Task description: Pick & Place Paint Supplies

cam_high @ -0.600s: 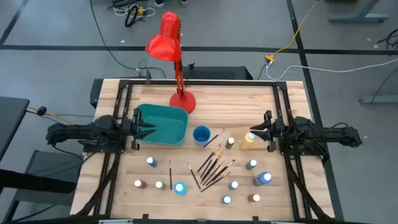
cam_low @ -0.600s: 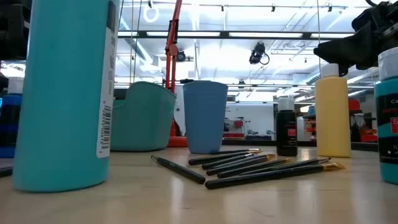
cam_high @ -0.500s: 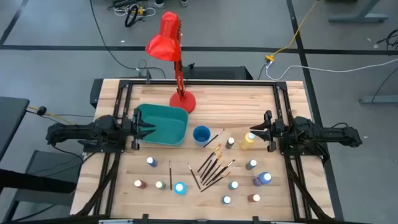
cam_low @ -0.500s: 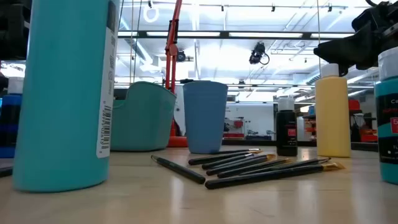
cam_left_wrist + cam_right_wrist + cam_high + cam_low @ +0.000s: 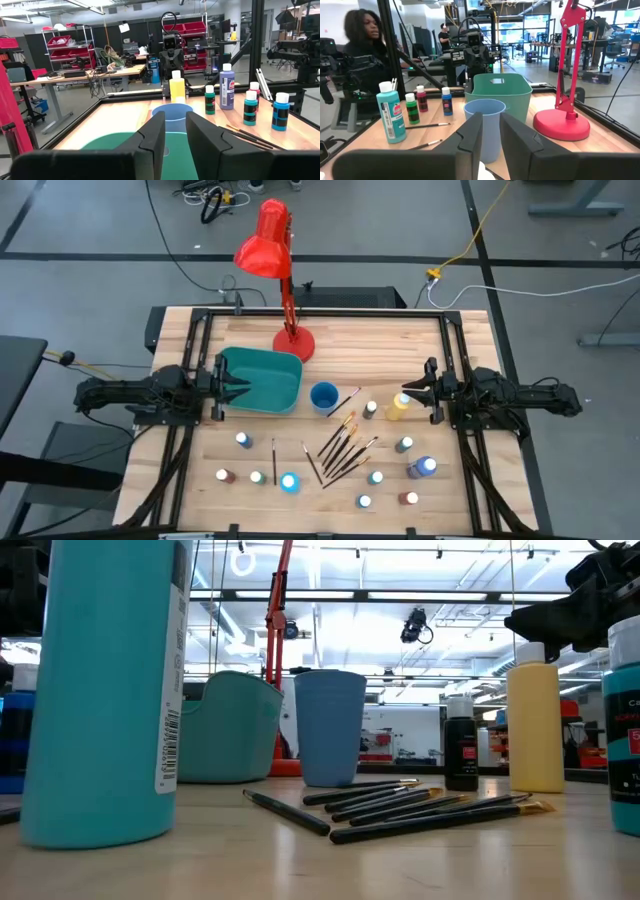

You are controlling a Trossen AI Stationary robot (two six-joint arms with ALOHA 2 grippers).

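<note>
Small white-capped paint bottles stand scattered over the near half of the table, among them one point(image 5: 243, 440) at the left and one point(image 5: 404, 444) at the right. A taller yellow bottle point(image 5: 398, 406) stands upright beside a black one point(image 5: 370, 410). Several dark-handled brushes point(image 5: 340, 448) lie fanned on the wood at the middle. My left gripper point(image 5: 228, 380) hovers at the teal bin's point(image 5: 262, 380) left side, narrowly open with nothing between its fingers. My right gripper point(image 5: 418, 390) hovers just right of the yellow bottle, also narrowly open and touching nothing.
A blue cup point(image 5: 323, 396) stands between the bin and the brushes. A red desk lamp point(image 5: 294, 342) rises from the far middle. A large teal bottle point(image 5: 289, 481) and a purple one point(image 5: 424, 467) stand near the front. A black frame point(image 5: 450, 330) rims the table. A person point(image 5: 362, 30) sits beyond.
</note>
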